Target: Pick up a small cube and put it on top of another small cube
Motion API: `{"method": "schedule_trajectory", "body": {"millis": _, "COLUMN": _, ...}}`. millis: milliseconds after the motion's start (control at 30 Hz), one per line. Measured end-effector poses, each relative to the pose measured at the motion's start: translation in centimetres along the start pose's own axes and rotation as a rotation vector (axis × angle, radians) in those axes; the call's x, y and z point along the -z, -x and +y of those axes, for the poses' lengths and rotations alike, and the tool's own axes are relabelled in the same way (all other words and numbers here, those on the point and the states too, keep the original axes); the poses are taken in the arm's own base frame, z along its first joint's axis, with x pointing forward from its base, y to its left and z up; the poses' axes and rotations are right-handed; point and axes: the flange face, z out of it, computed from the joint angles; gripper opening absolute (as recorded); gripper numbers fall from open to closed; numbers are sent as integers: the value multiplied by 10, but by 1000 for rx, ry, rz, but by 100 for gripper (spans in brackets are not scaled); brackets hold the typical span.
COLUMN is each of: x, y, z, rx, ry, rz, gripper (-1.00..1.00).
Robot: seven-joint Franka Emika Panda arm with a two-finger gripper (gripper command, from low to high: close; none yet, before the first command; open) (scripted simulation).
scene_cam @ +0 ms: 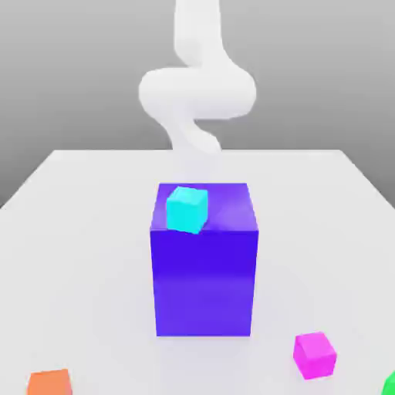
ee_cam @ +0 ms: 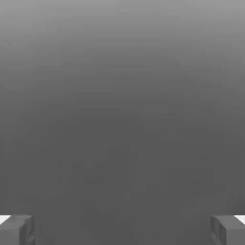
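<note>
Well, the gripper [ee_cam: 122,230] stands spread, empty — its fingers cropped. Orange [scene_cam: 49,383] and green cubes [scene_cam: 389,385] are cut off — the magenta cube [scene_cam: 315,356] is whole.

Blue-violet block [scene_cam: 204,281] stands mid-table, cyan cube [scene_cam: 187,210] atop; room both sides.

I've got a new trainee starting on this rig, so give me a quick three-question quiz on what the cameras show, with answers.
1. Which small cube rests on top of the big blue-violet block?
2. True or false: the gripper is closed on a cube.
3. Fill in the blank: in the exterior view, the magenta cube lies to the ____ of the big block.

Key:
1. The cyan cube.
2. False; its fingers stand wide apart with nothing between them.
3. Right.
</note>
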Motion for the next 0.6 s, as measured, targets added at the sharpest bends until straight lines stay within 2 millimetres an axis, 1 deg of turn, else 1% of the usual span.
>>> {"method": "schedule_trajectory", "body": {"millis": 133, "x": -68, "y": 14, "z": -8, "rx": 182, "ry": -5, "rz": -126, "gripper": 0}}
{"method": "schedule_trajectory", "body": {"millis": 267, "x": -131, "y": 39, "z": -15, "rx": 359, "ry": -13, "rz": -238, "gripper": 0}}
{"method": "schedule_trajectory", "body": {"millis": 433, "x": -205, "y": 82, "z": -18, "rx": 582, "ry": -27, "rz": -369, "gripper": 0}}
{"method": "schedule_trajectory", "body": {"millis": 600, "x": -271, "y": 135, "z": -14, "rx": 809, "ry": -41, "rz": -490, "gripper": 0}}
